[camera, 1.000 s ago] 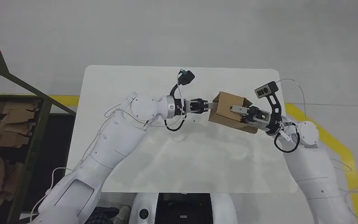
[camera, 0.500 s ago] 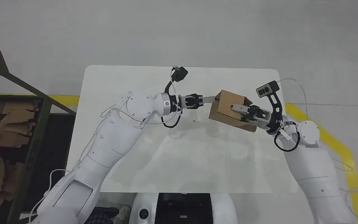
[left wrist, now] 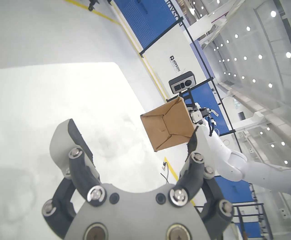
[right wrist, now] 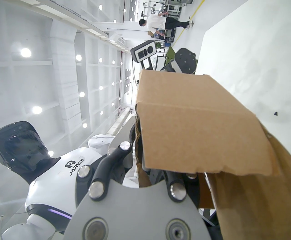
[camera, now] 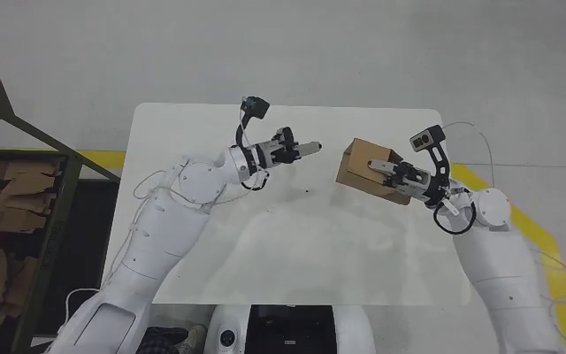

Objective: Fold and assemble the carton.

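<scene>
Table (camera: 265,257) first: white, rounded corners, on a plain grey floor (camera: 265,53) with yellow tape (camera: 102,157) at either side and a dark rack (camera: 35,212) of brown cardboard off to the left. From the top, the carton (camera: 358,164) is over the right part of the table. The right gripper (camera: 382,166) is clamped on its right-hand end, one finger lying across the top face. The left gripper (camera: 311,147) sits to the carton's left with a gap between them and nothing in it. There's a tiny black speck (camera: 307,188) on the table just nearer than that gripper

Left wrist view: big white hall, blue wall panels (left wrist: 154,20), rows of ceiling lights (left wrist: 247,28). Its fingers (left wrist: 75,136) are spread wide. The carton is beyond them, looks lifted off the surface, with the folded-in end flaps (left wrist: 163,129) facing this way

Right wrist view: white ceiling beams and lights behind. The carton is right up against the gripper, a side wall pinched between the fingers, and the tips are hidden behind a ragged flap (right wrist: 193,127)
</scene>
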Robot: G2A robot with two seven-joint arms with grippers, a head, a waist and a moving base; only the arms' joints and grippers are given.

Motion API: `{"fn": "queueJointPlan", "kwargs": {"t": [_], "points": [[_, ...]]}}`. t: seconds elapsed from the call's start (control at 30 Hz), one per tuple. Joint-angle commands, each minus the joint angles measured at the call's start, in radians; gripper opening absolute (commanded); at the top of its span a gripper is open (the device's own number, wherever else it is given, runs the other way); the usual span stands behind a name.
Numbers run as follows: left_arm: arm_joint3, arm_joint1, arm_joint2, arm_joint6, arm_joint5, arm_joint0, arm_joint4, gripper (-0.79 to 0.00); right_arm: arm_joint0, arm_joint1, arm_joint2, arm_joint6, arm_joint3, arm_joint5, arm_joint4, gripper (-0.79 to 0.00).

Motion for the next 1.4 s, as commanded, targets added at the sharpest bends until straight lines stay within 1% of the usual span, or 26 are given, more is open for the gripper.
{"fn": "queueJointPlan", "kwargs": {"t": [0.0, 0.13, 0.23, 0.33, 0.43, 0.53, 0.7, 1.2, 1.3, 1.37], "points": [[-0.007, 0.003, -0.016, 0.067, -0.074, 0.011, 0.046, 0.0, 0.004, 0.001, 0.002, -0.001, 0.002, 0.01, -0.003, -0.785], [-0.024, 0.01, -0.039, 0.153, -0.192, 0.024, 0.16, 0.0, 0.013, 0.001, -0.004, 0.021, 0.0, 0.065, 0.026, -0.785], [-0.035, 0.015, -0.044, 0.184, -0.267, 0.028, 0.262, 0.0, 0.023, 0.002, -0.011, 0.047, 0.002, 0.11, 0.031, -0.785], [-0.044, 0.022, -0.042, 0.165, -0.314, 0.028, 0.364, 0.0, 0.033, 0.003, -0.018, 0.071, 0.006, 0.153, 0.031, -0.785], [-0.044, 0.028, -0.045, 0.153, -0.356, 0.032, 0.419, 0.0, 0.043, 0.004, -0.025, 0.087, 0.012, 0.185, 0.026, -0.785], [-0.05, 0.036, -0.056, 0.147, -0.415, 0.038, 0.467, 0.0, 0.052, 0.005, -0.034, 0.07, 0.019, 0.19, -0.007, -0.785], [-0.065, 0.051, -0.069, 0.083, -0.51, 0.047, 0.497, 0.0, 0.057, 0.002, -0.054, 0.014, 0.004, 0.169, -0.051, -0.785], [-0.066, 0.054, -0.072, 0.075, -0.519, 0.049, 0.494, 0.0, 0.057, 0.001, -0.057, 0.006, 0.002, 0.167, -0.054, -0.785], [-0.067, 0.054, -0.075, 0.091, -0.481, 0.06, 0.502, 0.0, 0.057, 0.001, -0.057, 0.006, 0.002, 0.167, -0.054, -0.785], [-0.042, 0.054, -0.062, 0.098, -0.502, 0.06, 0.478, 0.0, 0.048, 0.001, -0.063, -0.014, -0.009, 0.171, -0.069, -0.785]]}}
